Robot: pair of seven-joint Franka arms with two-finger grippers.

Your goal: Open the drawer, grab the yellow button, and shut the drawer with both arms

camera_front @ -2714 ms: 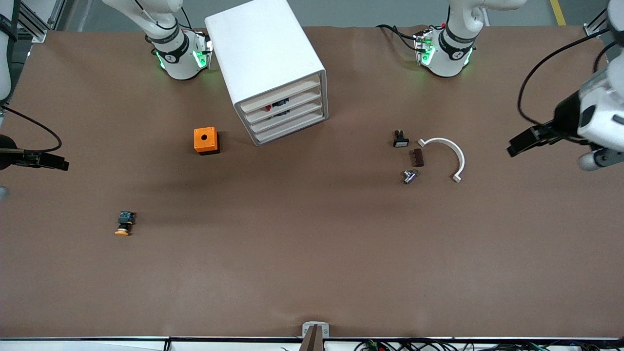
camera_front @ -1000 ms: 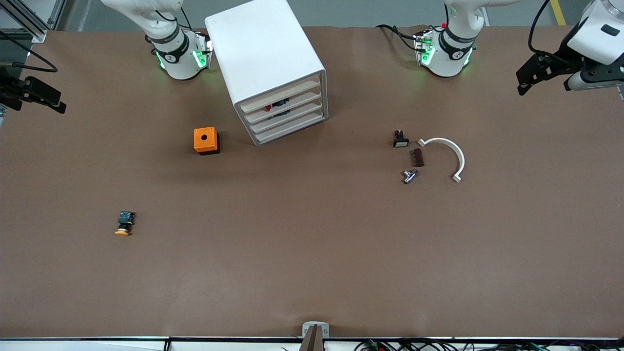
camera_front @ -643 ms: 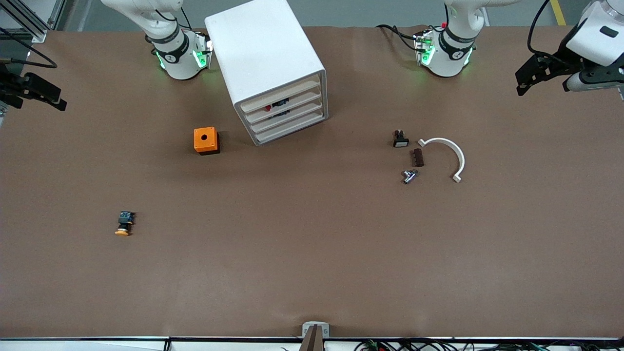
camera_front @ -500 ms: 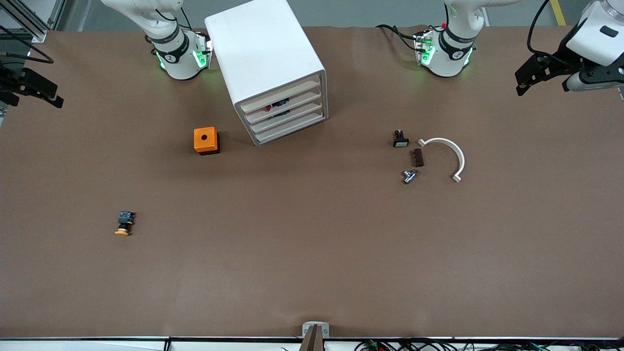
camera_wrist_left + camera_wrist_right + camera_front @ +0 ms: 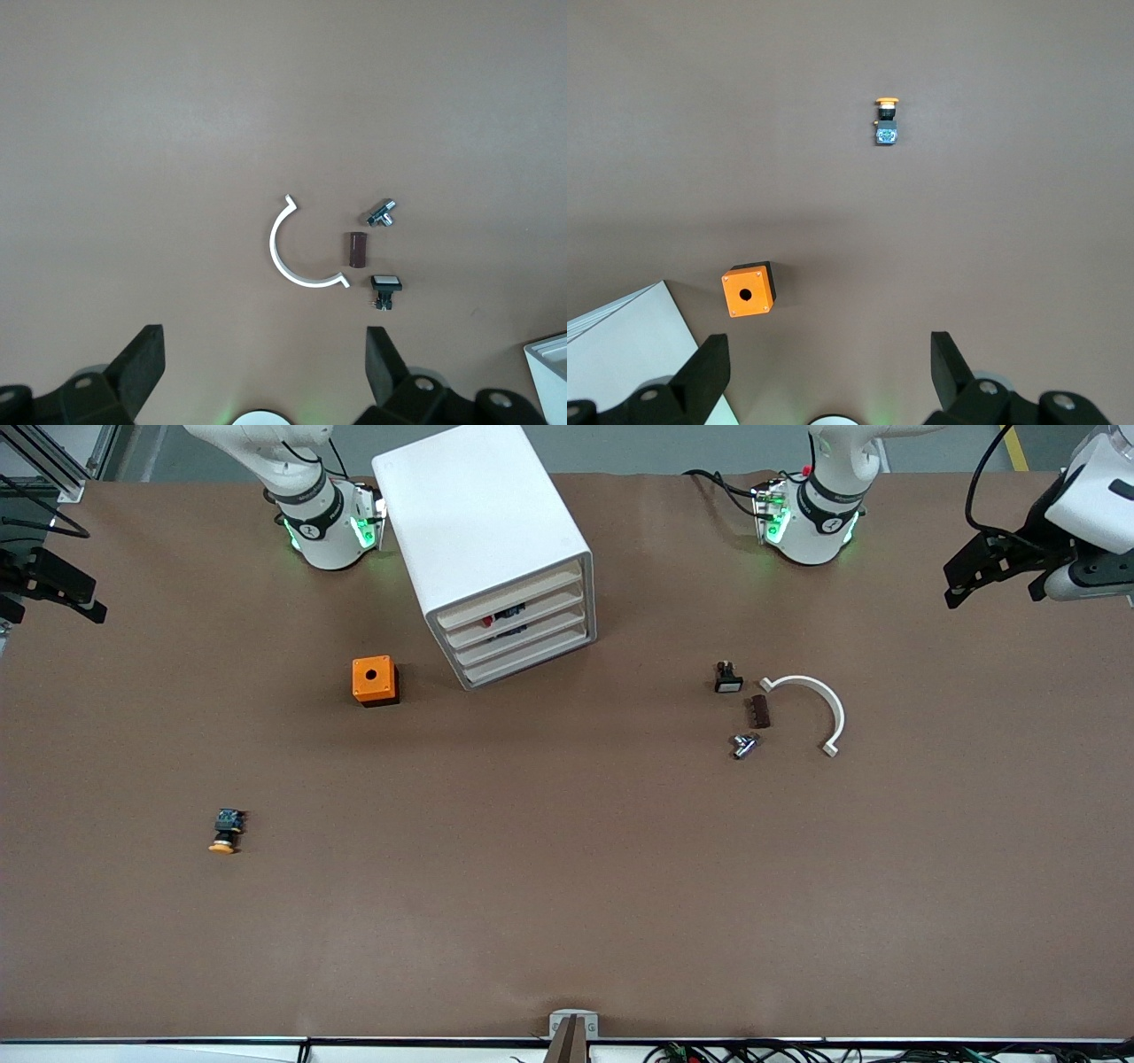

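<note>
Orange-yellow-capped tiny push button (image 5: 225, 832) with black body and bluish end lies on the brown desk (image 5: 567, 886), long axis 12–6, cap at 6 toward front camera, toward right arm's end. Left tool (image 5: 961, 584) and right tool (image 5: 75, 598) hang high over desk ends, fingers spread, empty. White box cabinet (image 5: 483, 540) drawers shut.

2 arms, glossy white jointed shells, each rising from a rounded white base ringed by a black band; green lights glow at both bases. Left arm (image 5: 828, 509): black cables and a red connector at its base, a black cable looping along its white wrist housing. Right arm (image 5: 310, 514): thin black cable down its lower link. Left gripper (image 5: 961, 584) and right gripper (image 5: 75, 598): matte black, 2 wedge-shaped fingers, round screw holes in the finger mounts.
</note>
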